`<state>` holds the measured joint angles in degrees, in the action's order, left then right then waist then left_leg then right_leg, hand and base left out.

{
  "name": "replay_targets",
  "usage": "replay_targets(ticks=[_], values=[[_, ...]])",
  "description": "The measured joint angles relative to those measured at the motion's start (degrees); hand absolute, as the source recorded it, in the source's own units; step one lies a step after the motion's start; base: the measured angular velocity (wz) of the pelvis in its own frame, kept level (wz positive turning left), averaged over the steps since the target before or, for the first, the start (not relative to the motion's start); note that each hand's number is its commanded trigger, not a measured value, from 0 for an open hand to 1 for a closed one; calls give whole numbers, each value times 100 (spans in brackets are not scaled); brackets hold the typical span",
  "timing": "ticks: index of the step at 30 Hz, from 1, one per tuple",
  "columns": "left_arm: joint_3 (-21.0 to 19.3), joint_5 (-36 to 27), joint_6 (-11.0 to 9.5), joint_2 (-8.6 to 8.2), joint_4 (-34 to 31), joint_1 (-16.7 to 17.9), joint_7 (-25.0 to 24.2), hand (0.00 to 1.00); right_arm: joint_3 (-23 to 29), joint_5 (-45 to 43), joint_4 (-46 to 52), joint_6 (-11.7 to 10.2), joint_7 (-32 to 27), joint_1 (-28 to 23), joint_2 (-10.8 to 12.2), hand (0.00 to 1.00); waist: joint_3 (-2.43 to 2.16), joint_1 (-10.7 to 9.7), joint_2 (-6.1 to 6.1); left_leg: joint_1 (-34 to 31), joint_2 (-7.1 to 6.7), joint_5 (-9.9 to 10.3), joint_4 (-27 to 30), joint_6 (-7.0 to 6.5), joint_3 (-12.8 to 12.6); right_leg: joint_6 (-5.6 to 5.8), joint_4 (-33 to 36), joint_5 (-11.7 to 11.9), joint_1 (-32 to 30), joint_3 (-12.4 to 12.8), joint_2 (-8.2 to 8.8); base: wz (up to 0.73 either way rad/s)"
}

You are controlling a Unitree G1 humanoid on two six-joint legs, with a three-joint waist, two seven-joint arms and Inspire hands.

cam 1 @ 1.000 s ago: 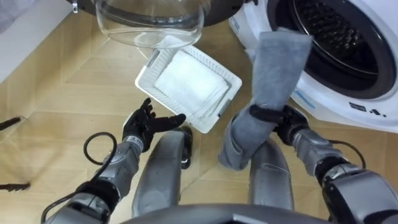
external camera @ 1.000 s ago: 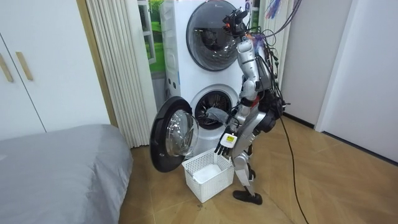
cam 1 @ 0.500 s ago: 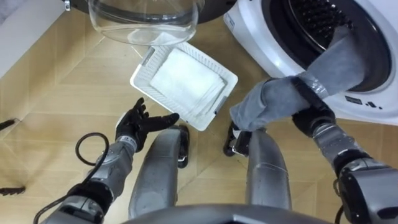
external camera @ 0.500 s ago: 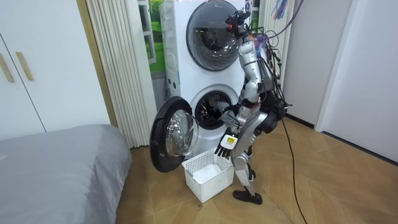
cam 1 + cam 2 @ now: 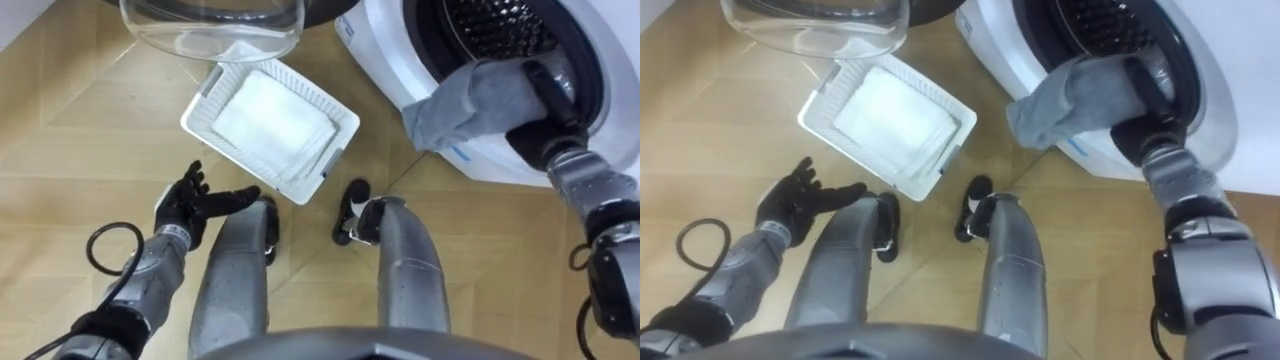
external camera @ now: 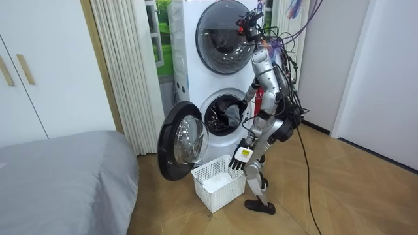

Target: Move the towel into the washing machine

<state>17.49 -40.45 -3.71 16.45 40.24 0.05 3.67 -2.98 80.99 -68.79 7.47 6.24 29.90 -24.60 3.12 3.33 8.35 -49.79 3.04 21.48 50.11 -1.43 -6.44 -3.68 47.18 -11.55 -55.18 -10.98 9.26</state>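
A grey towel [image 5: 468, 100] drapes over the lower rim of the washing machine's round opening [image 5: 500, 30], one end hanging down the white front. My right hand [image 5: 545, 92] is shut on the towel at the drum's mouth; in the right eye view the same hand [image 5: 1147, 85] grips the towel [image 5: 1072, 102]. My left hand [image 5: 195, 203] hovers open over the wooden floor, apart from everything. In the room view I stand bent toward the lower machine [image 6: 222, 114], with the towel [image 6: 230, 117] at its opening.
A white plastic basket [image 5: 205, 95] with a folded white cloth [image 5: 268, 125] in it sits on the floor left of the machine. The machine's glass door [image 5: 210, 25] hangs open above the basket. A grey bed [image 6: 65, 170] fills the room view's left.
My right hand has carried the grey towel from in front of my legs up and forward to the drum's mouth. My left hand stays open. The camera has tilted toward the machine.
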Motion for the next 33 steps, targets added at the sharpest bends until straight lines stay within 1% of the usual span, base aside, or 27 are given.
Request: replay_targets(ticks=[1, 2, 4, 5, 7, 8, 9, 10, 14, 17, 18, 20, 21, 22, 23, 25, 26, 28, 29, 31, 33], values=[[-2, 11, 10, 0, -100, 32, 26, 0, 60, 8, 4, 13, -82, 71, -5, 100, 0, -62, 10, -34, -27, 9, 34, -20, -4, 28, 72, -32, -41, 12, 58, 12], [-4, 9, 9, 0, -151, 45, 42, 0, 96, 7, 12, 19, -123, 113, -10, 100, 1, -99, 12, -65, -65, 12, 57, -27, -12, 35, 112, -45, -72, 14, 73, 10], [-67, 15, 7, -11, -306, 106, 120, 0, 218, 4, 18, 138, -307, 328, -10, 100, 4, -181, 110, -146, -79, 38, 139, -86, -162, 61, 259, -64, -247, 135, 117, -4], [-68, 21, 7, -13, -332, 121, 133, 0, 218, 7, 19, 145, -358, 377, -10, 100, 4, -210, 110, -165, -75, 47, 173, -102, -176, 67, 281, -68, -268, 147, 125, -6], [-126, 75, 4, -46, -461, 216, 272, 0, 260, 13, 43, 250, -637, 541, -10, 100, 3, -353, 109, -190, -71, 81, 239, -168, -251, 132, 380, -105, -312, 169, 191, 7], [-156, 77, 4, -46, -496, 241, 310, 0, 260, 21, 58, 275, -713, 575, -10, 30, 3, -376, 109, -198, -71, 91, 260, -184, -259, 138, 393, -109, -316, 166, 204, 10], [-181, 76, 1, -43, -547, 272, 376, 0, 260, 62, 80, 316, -870, 649, -10, 0, 3, -438, 108, -218, -87, 98, 278, -207, -280, 160, 422, -121, -332, 164, 246, 7], [-195, 79, 1, -53, -554, 275, 453, 0, 264, 90, 81, 321, -1034, 727, -10, 0, 3, -473, 106, -238, -89, 110, 308, -240, -333, 181, 461, -130, -366, 182, 274, 5], [-199, 83, 1, -92, -579, 275, 548, 0, 442, 225, 80, 321, -1397, 867, -10, 0, 3, -484, 95, -264, -85, 133, 335, -304, -439, 239, 483, -119, -422, 251, 297, -3], [-198, 236, -11, -147, -595, 271, 595, 0, 710, 250, 83, 319, -1748, 896, -10, 0, 5, -497, 74, -264, -98, 162, 374, -356, -475, 310, 563, -189, -422, 261, 359, 14], [-191, 260, -11, -180, -596, 271, 619, 0, 842, 265, 83, 316, -1896, 914, -10, 0, 5, -512, 62, -264, -103, 171, 377, -372, -529, 345, 591, -217, -429, 287, 373, 12], [-192, 270, -11, -227, -632, 275, 694, 0, 1011, 392, 83, 282, -2137, 970, -10, 0, 7, -495, 57, -279, -100, 189, 396, -401, -552, 368, 622, -234, -460, 309, 385, 4], [-181, 269, -12, -255, -675, 279, 727, 0, 1123, 470, 84, 242, -2270, 1004, -10, 0, 9, -494, 22, -307, -100, 199, 427, -416, -551, 384, 638, -246, -476, 307, 390, 4], [-154, 269, -12, -274, -761, 287, 757, 0, 1207, 559, 85, 143, -2428, 1039, -10, 0, 7, -496, -14, -339, -102, 211, 454, -436, -551, 403, 656, -260, -498, 306, 401, 5], [-153, 270, -15, -290, -809, 287, 777, 0, 1256, 604, 85, 95, -2511, 1065, -10, 0, 10, -494, -30, -352, -106, 214, 462, -441, -551, 405, 658, -261, -506, 303, 407, 7], [-150, 271, -66, -351, -928, 281, 851, 0, 1344, 734, 90, -93, -2836, 1122, -11, 0, 3, -483, -85, -356, -140, 225, 464, -462, -550, 436, 672, -277, -506, 304, 447, 6], [-150, 271, -75, -360, -948, 280, 859, 0, 1357, 767, 101, -149, -2903, 1129, -11, 0, 2, -483, -100, -355, -152, 228, 464, -469, -549, 445, 679, -282, -506, 305, 461, 6], [-142, 376, -150, -386, -986, 280, 869, 0, 1383, 890, 142, -355, -3122, 1154, -11, 0, 6, -459, -157, -354, -170, 234, 467, -483, -549, 465, 722, -290, -501, 317, 479, 2], [-132, 401, -161, -385, -987, 280, 869, 0, 1383, 900, 143, -397, -3170, 1167, -11, 0, 7, -458, -172, -353, -174, 235, 473, -486, -549, 468, 732, -293, -501, 319, 486, 5], [-54, 406, -166, -385, -988, 272, 869, 0, 1386, 934, 158, -550, -3313, 1193, -11, 0, 12, -452, -230, -353, -183, 238, 478, -491, -549, 473, 761, -298, -501, 317, 507, 6], [-8, 407, -167, -392, -988, 273, 860, 0, 1386, 994, 173, -632, -3375, 1205, -11, 0, 13, -435, -258, -349, -184, 238, 476, -491, -552, 470, 772, -299, -502, 315, 513, 0]])
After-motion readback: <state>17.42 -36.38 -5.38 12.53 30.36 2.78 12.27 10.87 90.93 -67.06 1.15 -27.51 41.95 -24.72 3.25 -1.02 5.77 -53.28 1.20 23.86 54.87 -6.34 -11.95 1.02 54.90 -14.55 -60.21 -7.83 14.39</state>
